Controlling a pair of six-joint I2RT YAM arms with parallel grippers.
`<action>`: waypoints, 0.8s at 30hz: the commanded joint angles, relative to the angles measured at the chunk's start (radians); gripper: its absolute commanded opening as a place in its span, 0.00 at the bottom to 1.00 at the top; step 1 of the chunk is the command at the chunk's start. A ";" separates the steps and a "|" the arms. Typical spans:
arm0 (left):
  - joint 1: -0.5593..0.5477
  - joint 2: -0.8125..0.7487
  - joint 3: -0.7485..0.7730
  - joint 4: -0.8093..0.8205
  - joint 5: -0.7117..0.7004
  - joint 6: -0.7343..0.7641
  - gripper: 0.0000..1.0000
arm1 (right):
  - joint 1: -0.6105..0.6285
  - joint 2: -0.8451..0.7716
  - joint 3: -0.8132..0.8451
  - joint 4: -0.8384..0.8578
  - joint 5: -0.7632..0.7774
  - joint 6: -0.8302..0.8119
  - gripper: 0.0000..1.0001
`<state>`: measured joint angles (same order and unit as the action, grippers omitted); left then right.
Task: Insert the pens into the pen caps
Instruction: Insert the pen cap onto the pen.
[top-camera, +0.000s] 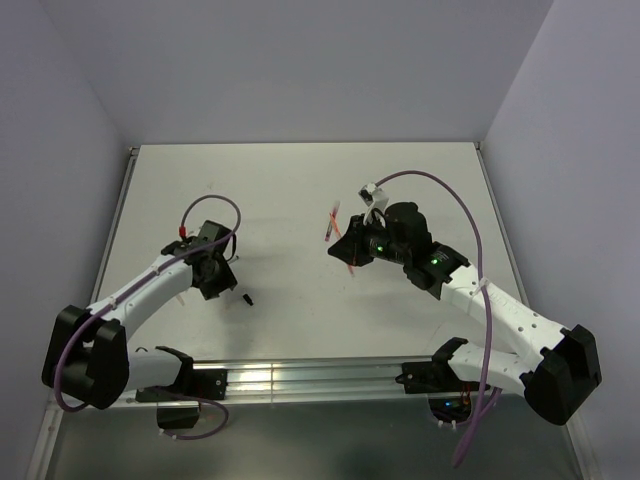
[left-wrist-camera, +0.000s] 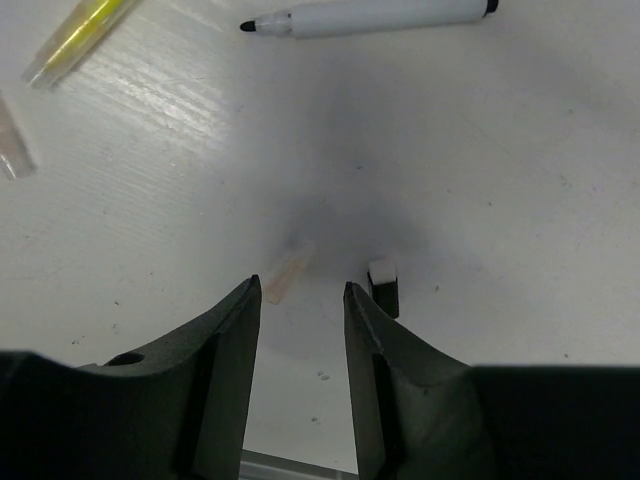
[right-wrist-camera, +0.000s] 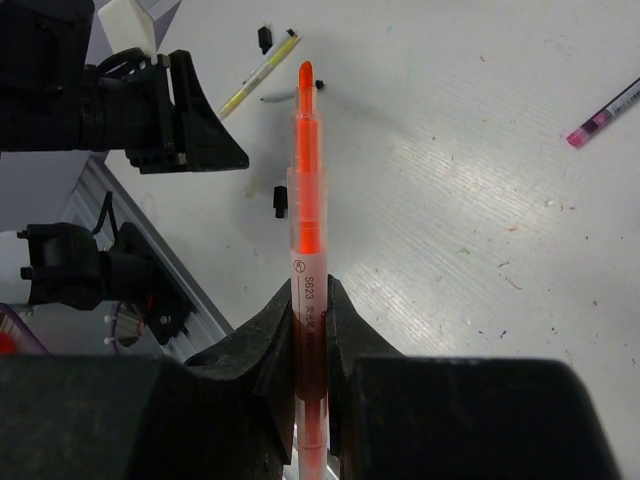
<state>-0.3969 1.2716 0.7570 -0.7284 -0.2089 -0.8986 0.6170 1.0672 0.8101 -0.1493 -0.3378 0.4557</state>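
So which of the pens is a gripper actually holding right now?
The orange translucent pen, clamped between the right gripper's fingers, tip pointing outward. The yellow pen and the white black-tipped marker lie loose on the white table.

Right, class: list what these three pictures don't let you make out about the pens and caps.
- Right wrist: rear end of the orange pen, hidden between the fingers of the right end effector and cut by the bottom edge.
- Left wrist: yellow pen, cut off at the top-left corner; white pen, trimmed by the top edge.
- Top view: clear cap, too small and pale to find there.
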 joint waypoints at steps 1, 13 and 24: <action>0.027 -0.049 -0.015 0.032 -0.015 -0.037 0.43 | -0.007 -0.003 -0.008 0.042 -0.017 0.003 0.00; 0.056 -0.015 -0.087 0.115 0.042 -0.023 0.42 | -0.007 0.005 -0.005 0.040 -0.017 0.001 0.00; 0.056 0.014 -0.120 0.164 0.068 -0.010 0.41 | -0.005 0.017 -0.003 0.040 -0.014 0.000 0.00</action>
<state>-0.3454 1.2793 0.6468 -0.6010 -0.1612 -0.9112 0.6170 1.0870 0.8093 -0.1490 -0.3489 0.4557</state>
